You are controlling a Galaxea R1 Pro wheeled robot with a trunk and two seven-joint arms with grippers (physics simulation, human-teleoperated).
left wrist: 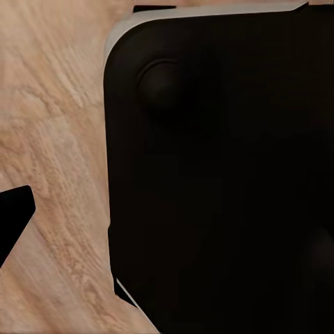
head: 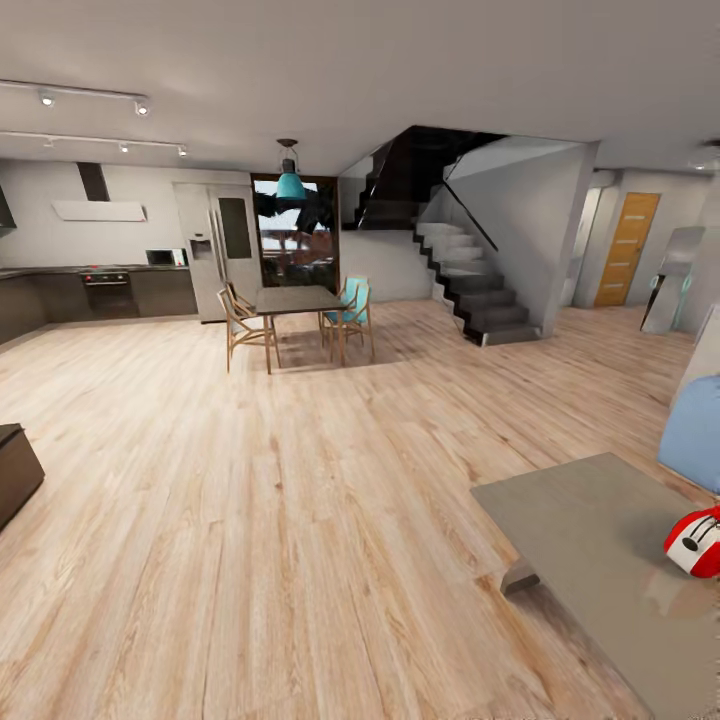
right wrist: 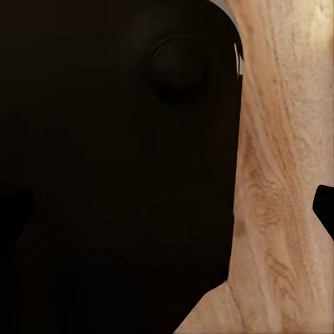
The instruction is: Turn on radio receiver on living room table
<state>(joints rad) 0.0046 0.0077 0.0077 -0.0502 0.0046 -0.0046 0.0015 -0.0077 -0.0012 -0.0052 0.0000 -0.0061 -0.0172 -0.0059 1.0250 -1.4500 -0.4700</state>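
Radio receiver (head: 696,541) on table (head: 590,520)

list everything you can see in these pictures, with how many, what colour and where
radio receiver: 1, red and white, on the low table at the head view's right edge
table: 1, grey-taupe, low, lower right
dining table: 1, dark, middle distance
chairs: at least 3, wood frames, some with turquoise seats, around the dining table
pendant lamp: 1, teal, above the dining table
staircase: 1, dark grey, right of centre
door: 1, orange wood, far right
fridge: 1, pale grey, back wall
oven: 1, dark, in the kitchen counter at left
blue seat: 1, light blue, right edge
floor: light wood planks
robot's base: black, over the floor in both wrist views
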